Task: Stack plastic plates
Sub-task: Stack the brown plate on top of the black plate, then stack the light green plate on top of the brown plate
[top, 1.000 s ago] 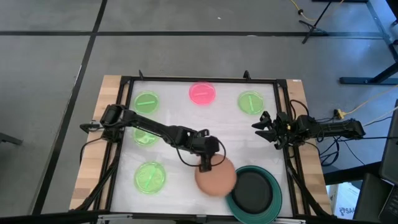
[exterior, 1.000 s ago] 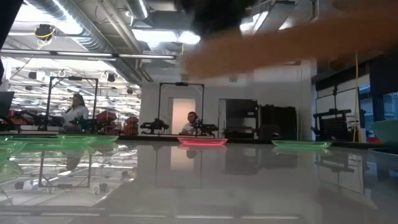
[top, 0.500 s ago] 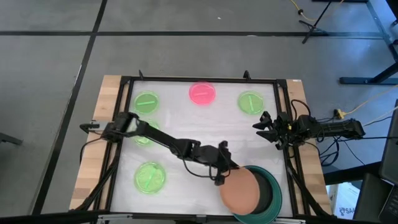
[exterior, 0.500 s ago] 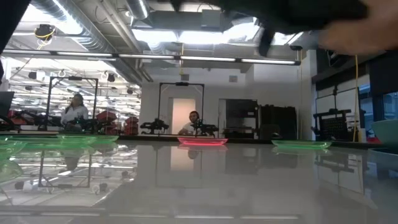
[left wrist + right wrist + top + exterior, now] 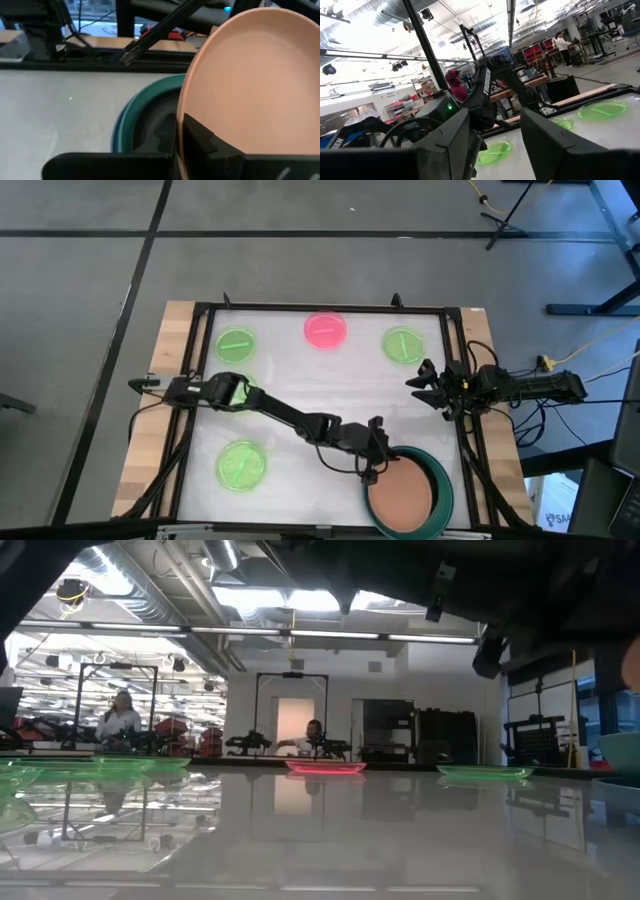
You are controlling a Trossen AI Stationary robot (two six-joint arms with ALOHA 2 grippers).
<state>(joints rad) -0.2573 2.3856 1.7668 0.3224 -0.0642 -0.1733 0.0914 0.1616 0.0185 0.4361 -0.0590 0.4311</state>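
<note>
My left gripper [image 5: 378,468] reaches to the table's near right corner and is shut on the brown-orange plate [image 5: 403,498], which fills much of the left wrist view [image 5: 250,80]. Under it lies the large dark teal plate [image 5: 440,480], with a black plate [image 5: 157,125] inside its teal rim [image 5: 127,120]. Green plates [image 5: 235,343] [image 5: 403,343] [image 5: 241,465] and the pink plate [image 5: 326,329] lie flat on the table. My right gripper [image 5: 420,383] waits open at the right edge. My left gripper pinches the brown-orange plate at its rim [image 5: 186,107], on the side toward the table's left. One finger [image 5: 205,137] lies on the plate's upper face; the other is hidden beneath it. The plate is tilted over the teal plate; whether it touches that plate, I cannot tell.
Another green plate [image 5: 232,395] lies partly under my left arm near the left edge. A black frame [image 5: 320,308] runs around the white table top. The low view shows the pink plate [image 5: 326,767] and a green plate [image 5: 484,772] far off, with people in the room behind.
My left gripper has carried the brown-orange plate toward the table's right and near edges, from beside the teal plate to above it, covering the black plate in the high view. The right arm kept still.
</note>
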